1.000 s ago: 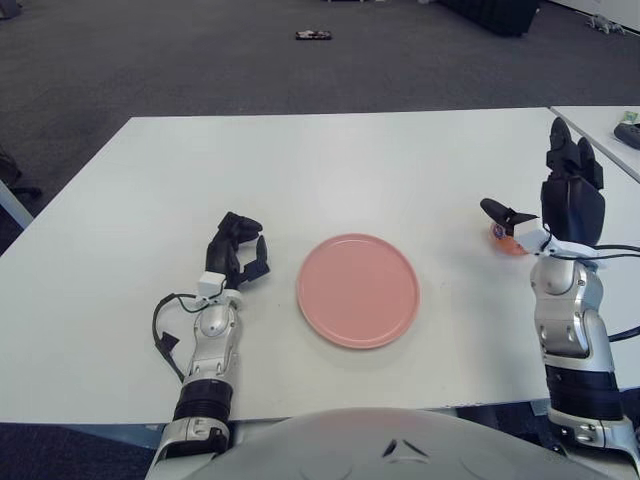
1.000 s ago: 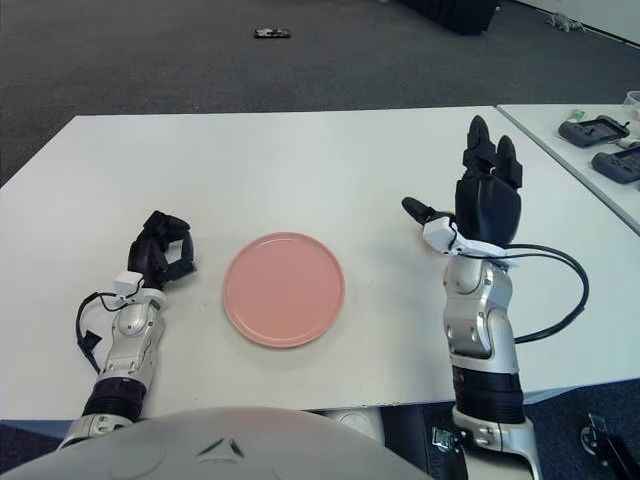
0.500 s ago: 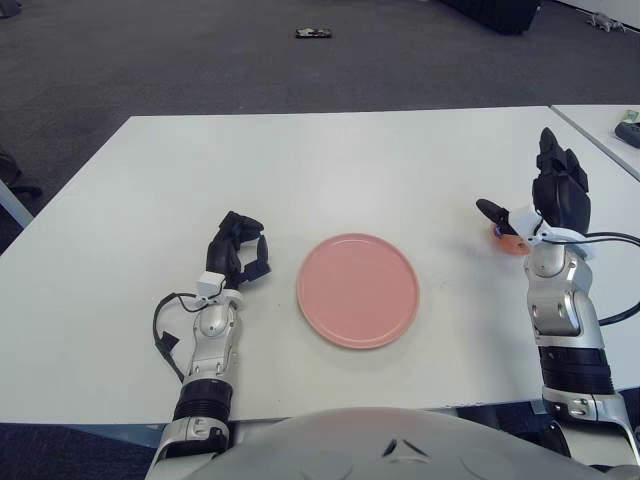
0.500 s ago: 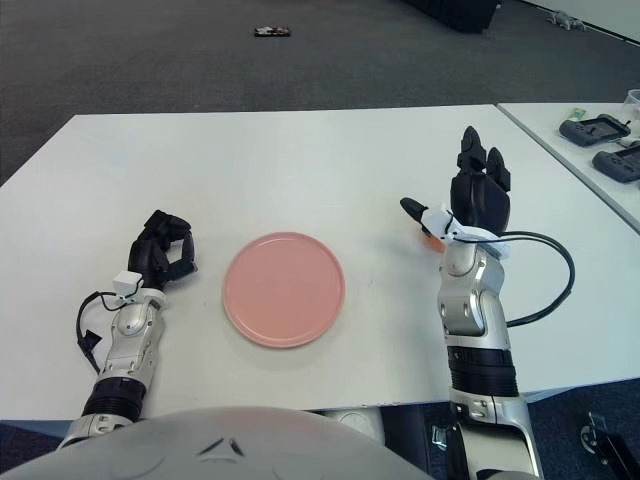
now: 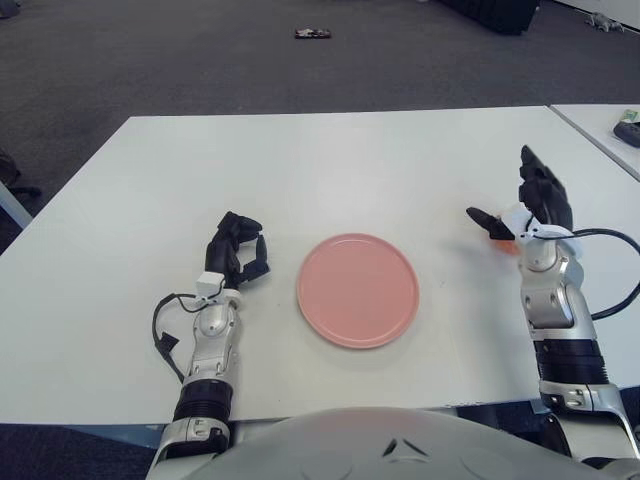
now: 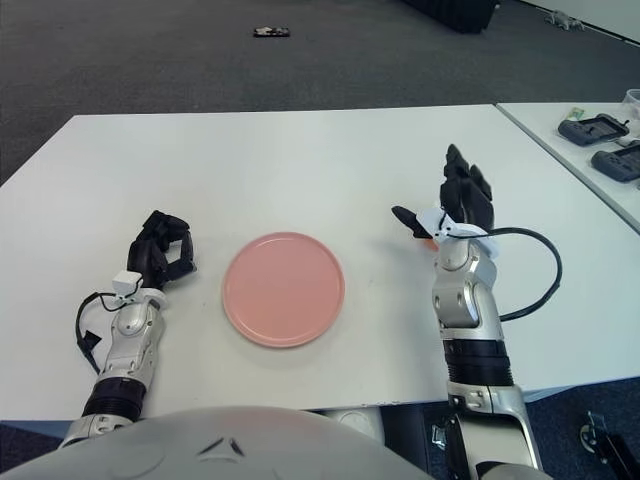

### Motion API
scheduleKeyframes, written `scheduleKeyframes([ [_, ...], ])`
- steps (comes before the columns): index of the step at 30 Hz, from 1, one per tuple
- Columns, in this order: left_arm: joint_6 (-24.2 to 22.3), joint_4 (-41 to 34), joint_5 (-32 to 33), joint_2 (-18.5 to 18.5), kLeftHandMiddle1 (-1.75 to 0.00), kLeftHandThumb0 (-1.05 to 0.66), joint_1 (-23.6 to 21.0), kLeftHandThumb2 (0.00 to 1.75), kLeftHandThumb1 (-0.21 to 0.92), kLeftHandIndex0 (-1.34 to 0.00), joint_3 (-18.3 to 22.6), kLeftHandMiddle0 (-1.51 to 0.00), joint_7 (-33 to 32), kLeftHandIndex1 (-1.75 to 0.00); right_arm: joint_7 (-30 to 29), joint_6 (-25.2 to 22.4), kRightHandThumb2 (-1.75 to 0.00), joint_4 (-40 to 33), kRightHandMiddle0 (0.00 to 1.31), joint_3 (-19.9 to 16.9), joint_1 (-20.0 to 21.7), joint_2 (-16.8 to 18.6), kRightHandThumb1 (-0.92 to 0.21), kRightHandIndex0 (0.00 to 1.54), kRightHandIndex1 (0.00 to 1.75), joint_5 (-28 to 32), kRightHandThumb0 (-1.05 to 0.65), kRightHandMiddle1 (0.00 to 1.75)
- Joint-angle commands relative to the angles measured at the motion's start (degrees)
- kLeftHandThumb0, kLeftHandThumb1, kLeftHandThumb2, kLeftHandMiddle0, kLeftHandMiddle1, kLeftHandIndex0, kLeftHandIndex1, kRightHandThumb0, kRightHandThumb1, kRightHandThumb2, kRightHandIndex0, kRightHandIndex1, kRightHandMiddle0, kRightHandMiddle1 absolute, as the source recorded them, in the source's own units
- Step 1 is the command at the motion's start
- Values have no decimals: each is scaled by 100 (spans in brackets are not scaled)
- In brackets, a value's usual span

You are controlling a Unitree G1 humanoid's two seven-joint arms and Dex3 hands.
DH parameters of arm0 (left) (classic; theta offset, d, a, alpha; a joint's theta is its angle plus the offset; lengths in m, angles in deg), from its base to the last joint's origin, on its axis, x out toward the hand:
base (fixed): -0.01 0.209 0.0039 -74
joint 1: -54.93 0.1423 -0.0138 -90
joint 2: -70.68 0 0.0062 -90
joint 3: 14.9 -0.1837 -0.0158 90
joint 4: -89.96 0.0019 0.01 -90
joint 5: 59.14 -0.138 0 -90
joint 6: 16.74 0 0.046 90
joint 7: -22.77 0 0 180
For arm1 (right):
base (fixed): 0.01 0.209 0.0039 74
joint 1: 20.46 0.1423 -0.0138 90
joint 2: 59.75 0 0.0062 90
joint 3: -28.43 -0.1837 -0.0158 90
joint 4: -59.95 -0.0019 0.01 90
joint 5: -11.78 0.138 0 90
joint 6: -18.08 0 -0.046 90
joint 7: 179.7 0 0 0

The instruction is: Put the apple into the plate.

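Note:
A round pink plate [image 5: 357, 290] lies flat on the white table [image 5: 330, 160], near the front middle. The apple [image 5: 505, 237] shows only as a small orange-red patch to the plate's right, mostly hidden behind my right hand. My right hand [image 5: 512, 205] is open above the apple, fingers spread upward and thumb [image 5: 478, 217] pointing left just beside it; I cannot tell whether it touches the apple. My left hand [image 5: 240, 255] rests on the table left of the plate, fingers curled, holding nothing.
A second table stands at the right with dark devices [image 6: 600, 130] on it. A black cable [image 6: 540, 285] loops from my right wrist. A small dark object [image 5: 313, 35] lies on the carpet beyond the table.
My right hand has come down and a little to the left, closer to the table and the apple. The left hand and the plate have not moved.

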Motion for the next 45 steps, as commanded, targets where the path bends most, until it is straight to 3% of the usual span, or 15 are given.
scheduleKeyframes([
  [1, -112, 58, -38, -8, -175, -45, 114, 122, 40, -54, -6, -100, -51, -175, -216, 312, -86, 885, 0, 64, 361, -119, -38, 0, 0, 183, -87, 0],
  [6, -40, 99, 29, -4, -175, -45, 108, 123, 40, -55, -6, -100, 29, -175, -593, 1012, -89, 2636, 0, 255, 1059, -207, -39, 0, 0, 316, -89, 0],
  [8, -17, 112, 40, -2, -175, -45, 106, 123, 40, -55, -7, -100, 46, -175, -681, 1180, -89, 2985, 0, 329, 1174, -226, -39, 0, 0, 331, -90, 0],
  [19, 37, 107, 167, -25, -175, -45, 114, 124, 39, -55, 25, -99, 154, -175, -558, 1458, -90, 4043, 0, 803, 1330, -517, -43, 0, 0, 323, -90, 19],
  [32, -69, 64, 137, -10, -175, -46, 135, 125, 38, -56, 47, -97, 92, -175, -121, 1539, -82, 5561, 0, 1261, 1928, -650, -59, 0, 0, 365, -98, 20],
  [40, -54, 34, 220, 2, -175, -46, 154, 125, 38, -56, 53, -97, 200, -175, 72, 1353, -81, 5937, 0, 1460, 2088, -662, -62, 0, 0, 387, -96, 31],
  [45, -117, 0, 193, 9, -175, -46, 159, 125, 38, -56, 57, -97, 151, -175, 372, 1043, -81, 5787, 0, 1601, 2062, -710, -61, 0, 0, 375, -95, 38],
])
